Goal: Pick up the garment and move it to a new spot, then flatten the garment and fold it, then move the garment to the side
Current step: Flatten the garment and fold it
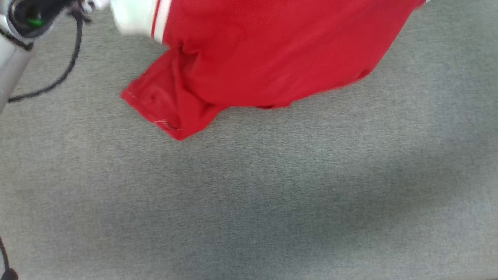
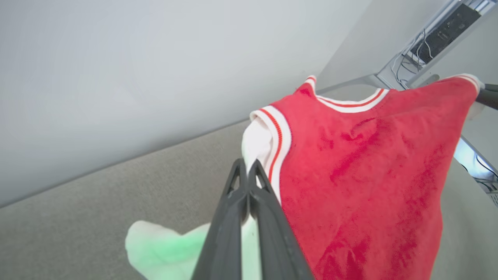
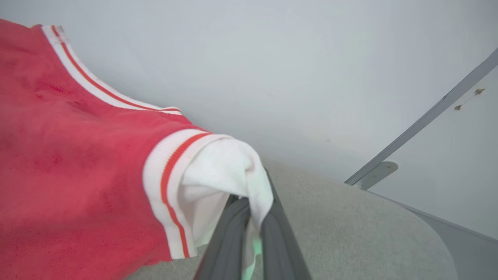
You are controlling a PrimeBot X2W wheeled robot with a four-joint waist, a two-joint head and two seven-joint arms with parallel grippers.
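Note:
The garment (image 1: 272,58) is a red jersey with white sleeves and red-and-white striped trim. It hangs stretched between my two grippers, and its lower hem corner (image 1: 167,116) rests on the grey surface. In the left wrist view my left gripper (image 2: 246,165) is shut on the white sleeve at one shoulder of the garment (image 2: 350,175). In the right wrist view my right gripper (image 3: 253,204) is shut on the other white sleeve of the garment (image 3: 78,175), and the cloth covers its fingertips. The right gripper's dark fingers (image 2: 488,97) also hold the far shoulder in the left wrist view.
A grey cloth-covered table (image 1: 249,202) spreads under the garment. My pale left arm (image 1: 15,50) and its black cable (image 1: 66,74) sit at the upper left. A pale wall stands behind, with a metal frame (image 2: 393,74) and a slanted bar (image 3: 420,120).

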